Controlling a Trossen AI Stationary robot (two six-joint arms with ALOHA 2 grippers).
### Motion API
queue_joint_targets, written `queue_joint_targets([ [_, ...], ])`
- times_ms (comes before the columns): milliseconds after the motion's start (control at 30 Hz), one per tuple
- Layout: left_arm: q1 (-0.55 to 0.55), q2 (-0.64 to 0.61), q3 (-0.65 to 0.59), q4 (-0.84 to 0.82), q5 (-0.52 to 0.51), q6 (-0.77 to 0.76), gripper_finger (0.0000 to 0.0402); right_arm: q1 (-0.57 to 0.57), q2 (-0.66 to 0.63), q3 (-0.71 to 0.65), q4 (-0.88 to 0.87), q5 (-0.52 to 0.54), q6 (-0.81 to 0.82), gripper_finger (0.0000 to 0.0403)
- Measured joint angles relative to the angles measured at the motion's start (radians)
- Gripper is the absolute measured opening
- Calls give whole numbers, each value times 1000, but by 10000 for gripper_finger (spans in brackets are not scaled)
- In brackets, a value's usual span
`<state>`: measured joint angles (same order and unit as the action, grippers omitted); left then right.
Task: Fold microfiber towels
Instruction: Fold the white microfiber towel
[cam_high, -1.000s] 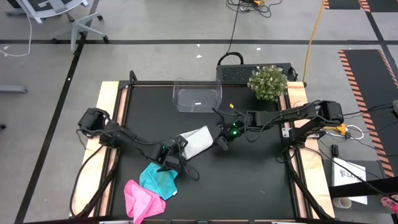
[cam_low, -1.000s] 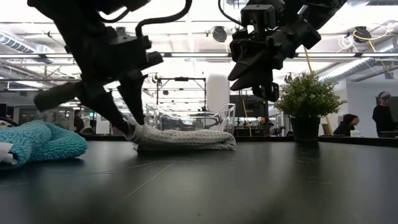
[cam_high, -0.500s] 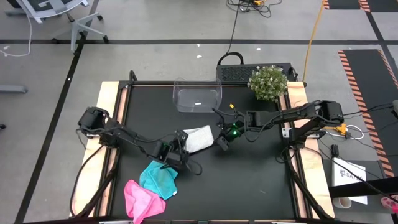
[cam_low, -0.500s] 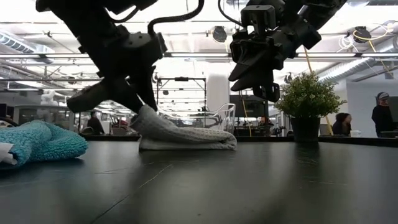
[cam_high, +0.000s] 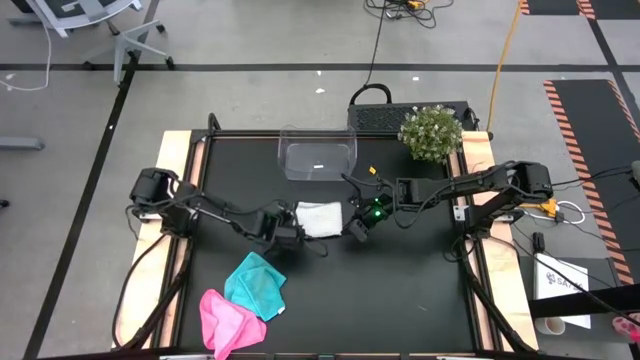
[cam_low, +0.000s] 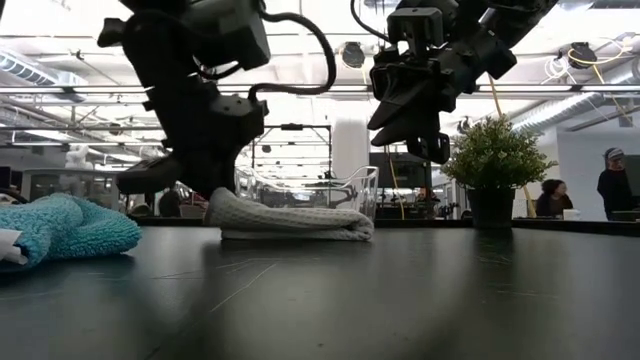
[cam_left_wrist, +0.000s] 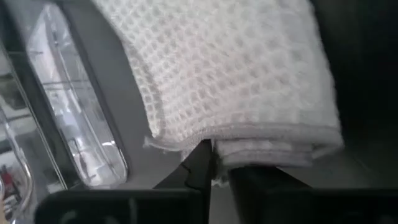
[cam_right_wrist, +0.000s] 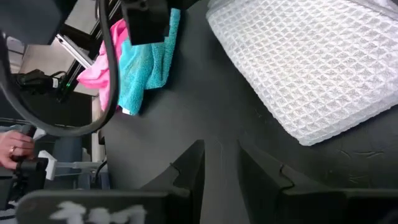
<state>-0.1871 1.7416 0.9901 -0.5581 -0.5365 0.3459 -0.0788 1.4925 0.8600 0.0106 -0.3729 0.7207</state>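
White towel (cam_high: 318, 218) now folded, long axis left-right

My left gripper (cam_left_wrist: 211, 171) nearly shut at white towel (cam_left_wrist: 236, 74) edge; whether it pinches the hem, can't tell, fingertips blurred. Towel cut off by left wrist frame. In low view teal towel (cam_low: 60, 228) cropped at edge, pink towel (cam_high: 225, 318) out of frame. Clear tub (cam_low: 330, 190) partly blocked by towel. People (cam_low: 612, 180) in background too small to make out.
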Motion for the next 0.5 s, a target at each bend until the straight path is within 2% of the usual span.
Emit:
queue_joint_targets([
  [100, 19, 0, 0, 18, -3, -19, 64, 0, 0, 0, 7, 12, -2, 79],
  [167, 30, 0, 0, 34, -7, -31, 70, 0, 0, 0, 7, 60, -6, 73],
  [367, 61, -2, 0, 46, 13, -50, 78, 0, 31, 0, 56, 162, -30, 9],
  [500, 81, -2, 0, 51, 46, -86, 77, 0, 91, 0, 149, 191, -13, 3],
])
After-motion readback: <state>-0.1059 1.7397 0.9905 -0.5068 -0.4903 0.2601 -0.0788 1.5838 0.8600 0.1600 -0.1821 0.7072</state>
